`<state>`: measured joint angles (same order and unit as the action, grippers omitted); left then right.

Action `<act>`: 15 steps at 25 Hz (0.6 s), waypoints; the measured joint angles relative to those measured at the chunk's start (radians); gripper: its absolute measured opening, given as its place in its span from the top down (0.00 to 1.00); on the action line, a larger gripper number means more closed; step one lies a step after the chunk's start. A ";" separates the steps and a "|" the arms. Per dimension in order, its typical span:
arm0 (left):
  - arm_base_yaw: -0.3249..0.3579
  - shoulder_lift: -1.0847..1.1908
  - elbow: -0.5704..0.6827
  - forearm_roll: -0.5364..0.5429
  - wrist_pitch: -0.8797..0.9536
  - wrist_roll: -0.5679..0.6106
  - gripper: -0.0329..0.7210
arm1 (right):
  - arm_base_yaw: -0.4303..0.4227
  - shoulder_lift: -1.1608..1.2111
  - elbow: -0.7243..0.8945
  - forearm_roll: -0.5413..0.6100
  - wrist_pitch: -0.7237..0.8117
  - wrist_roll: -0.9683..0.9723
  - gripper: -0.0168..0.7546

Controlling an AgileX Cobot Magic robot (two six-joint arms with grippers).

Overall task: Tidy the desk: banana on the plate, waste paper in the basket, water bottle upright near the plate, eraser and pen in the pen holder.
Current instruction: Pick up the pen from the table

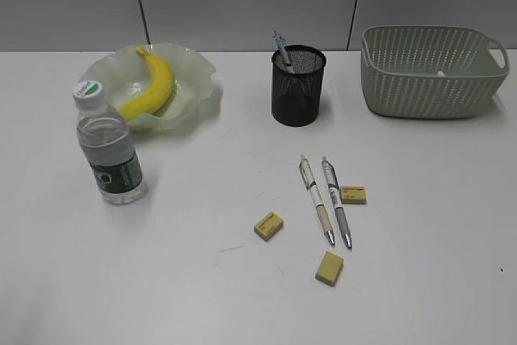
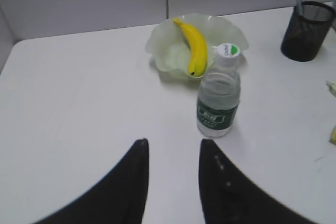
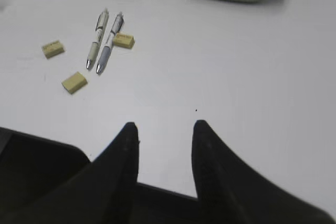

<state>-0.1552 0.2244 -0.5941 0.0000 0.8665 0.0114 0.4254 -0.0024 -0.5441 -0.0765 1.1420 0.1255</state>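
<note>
I am looking at the desk (image 1: 97, 280) and I am judging that what is left are the two pens and the three erasers, all lying loose in front of the pen holder (image 1: 298, 86). The banana (image 1: 152, 85) is already lying in the plate (image 1: 202, 78), and the water bottle (image 1: 107, 145) is standing upright just beside it. The basket (image 1: 434, 72) is sitting at the far right; I cannot tell whether the waste paper is inside.

The cream pen (image 1: 316, 199) and the grey pen (image 1: 337, 202) are lying side by side, almost touching. They are looking stiff, light and smooth, so I am expecting them to roll or slip; I would be taking one across the middle of the barrel. The erasers (image 1: 269, 225) (image 1: 329, 268) (image 1: 353, 195) are looking small, low and a little soft, good for a pinch across the short sides. One eraser is touching the grey pen.

My left gripper (image 2: 173, 153) is hanging spread and empty near the bottle. My right gripper (image 3: 164, 135) is also standing apart, holding nothing, over bare desk near the pens.

There is wide free room only beyond the erasers. The holder is already containing one pen (image 1: 281, 46), so the opening is narrower.
</note>
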 joint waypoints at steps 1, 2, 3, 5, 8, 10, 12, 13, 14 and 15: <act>0.000 0.060 -0.012 -0.044 -0.037 0.038 0.63 | 0.000 -0.003 0.004 -0.006 -0.016 0.000 0.61; 0.000 0.125 -0.026 -0.088 -0.068 0.085 0.63 | 0.000 -0.003 0.009 -0.009 -0.034 0.000 0.61; 0.000 0.183 -0.042 -0.125 -0.092 0.127 0.63 | 0.000 -0.003 0.017 -0.009 -0.050 0.000 0.61; -0.001 0.322 -0.099 -0.212 -0.147 0.215 0.63 | 0.000 -0.003 0.030 -0.009 -0.079 0.000 0.61; -0.028 0.536 -0.230 -0.292 -0.198 0.290 0.63 | 0.000 -0.004 0.034 -0.009 -0.090 0.000 0.61; -0.075 0.678 -0.311 -0.304 -0.214 0.307 0.63 | 0.000 -0.004 0.034 -0.009 -0.094 0.000 0.61; -0.180 0.835 -0.395 -0.296 -0.216 0.312 0.63 | 0.000 -0.004 0.034 -0.010 -0.096 0.000 0.61; -0.242 0.895 -0.435 -0.284 -0.221 0.311 0.63 | 0.000 -0.004 0.034 -0.010 -0.096 0.000 0.61; -0.324 0.958 -0.465 -0.263 -0.229 0.295 0.63 | 0.000 -0.004 0.034 -0.010 -0.097 0.000 0.61; -0.407 1.036 -0.503 -0.223 -0.238 0.249 0.63 | 0.000 -0.004 0.034 -0.010 -0.097 0.000 0.61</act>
<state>-0.5619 1.2607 -1.0975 -0.2233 0.6286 0.2606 0.4254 -0.0067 -0.5104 -0.0863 1.0448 0.1255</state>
